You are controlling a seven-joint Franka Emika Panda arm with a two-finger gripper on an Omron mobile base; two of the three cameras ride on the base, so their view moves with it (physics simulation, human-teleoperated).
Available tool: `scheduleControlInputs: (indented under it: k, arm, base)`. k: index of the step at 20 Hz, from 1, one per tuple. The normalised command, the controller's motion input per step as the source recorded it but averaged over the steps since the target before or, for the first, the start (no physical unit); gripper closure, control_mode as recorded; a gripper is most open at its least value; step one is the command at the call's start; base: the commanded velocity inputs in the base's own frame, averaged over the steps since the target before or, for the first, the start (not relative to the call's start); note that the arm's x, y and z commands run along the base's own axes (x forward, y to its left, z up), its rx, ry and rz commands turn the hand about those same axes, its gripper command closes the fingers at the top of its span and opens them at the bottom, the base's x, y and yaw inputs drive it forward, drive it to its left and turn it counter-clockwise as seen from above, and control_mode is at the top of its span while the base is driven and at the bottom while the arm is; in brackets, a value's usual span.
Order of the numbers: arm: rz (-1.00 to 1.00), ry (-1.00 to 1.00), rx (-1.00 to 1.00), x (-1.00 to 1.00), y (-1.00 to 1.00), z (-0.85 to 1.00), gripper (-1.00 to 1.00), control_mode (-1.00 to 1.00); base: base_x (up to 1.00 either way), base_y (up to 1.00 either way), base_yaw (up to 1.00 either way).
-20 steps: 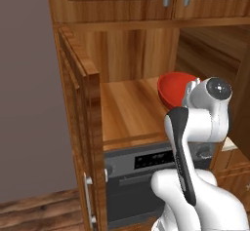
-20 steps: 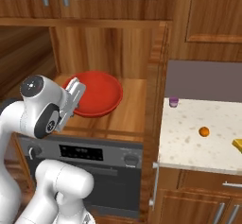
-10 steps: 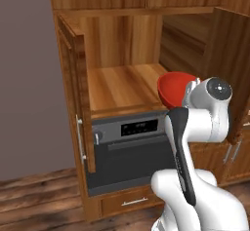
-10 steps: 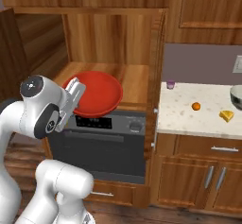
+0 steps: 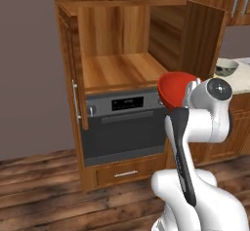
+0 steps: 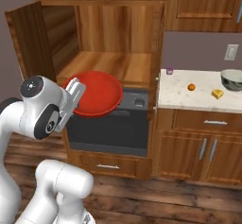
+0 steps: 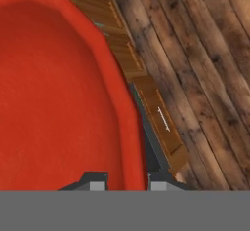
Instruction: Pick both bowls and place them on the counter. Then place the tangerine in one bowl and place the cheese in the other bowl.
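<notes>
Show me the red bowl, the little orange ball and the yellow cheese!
Glossy red round bowl (image 6: 97,95): right base view, on its inside.
Small orange tangerine ball (image 6: 191,87): right base view, its middle.
Yellow triangular cheese wedge (image 6: 217,94): right base view, its top face.

From my left base camera the red bowl (image 5: 175,89) is half hidden behind the arm, and my hand (image 5: 191,86) is buried there too. The patterned bowl (image 5: 226,67) is cut by the cabinet door. On the hand camera, the red bowl runs off the top and left edges. The purple cup (image 6: 169,70) is too small to read.
</notes>
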Motion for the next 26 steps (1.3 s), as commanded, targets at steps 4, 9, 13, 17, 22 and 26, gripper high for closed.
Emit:
scheduleControlInputs:
  k: [4,9,13,17,22,26]
  arm:
    - [0.0,0.0,0.0,0.0,0.0,0.0,1.0,1.0]
    - [0.0,0.0,0.0,0.0,0.0,0.0,1.0,1.0]
    - [0.0,0.0,0.0,0.0,0.0,0.0,1.0,1.0]
    - [0.0,0.0,0.0,0.0,0.0,0.0,1.0,1.0]
    - [0.0,0.0,0.0,0.0,0.0,0.0,1.0,1.0]
    - [0.0,0.0,0.0,0.0,0.0,0.0,1.0,1.0]
  base:
    - [-0.53,0.06,0.08]
    - [-0.36,-0.16,0.07]
    - [-0.04,-0.51,0.0]
    - [0.0,-0.67,0.0]
    - [0.02,-0.77,0.0]
    - [0.13,-0.82,0.0]
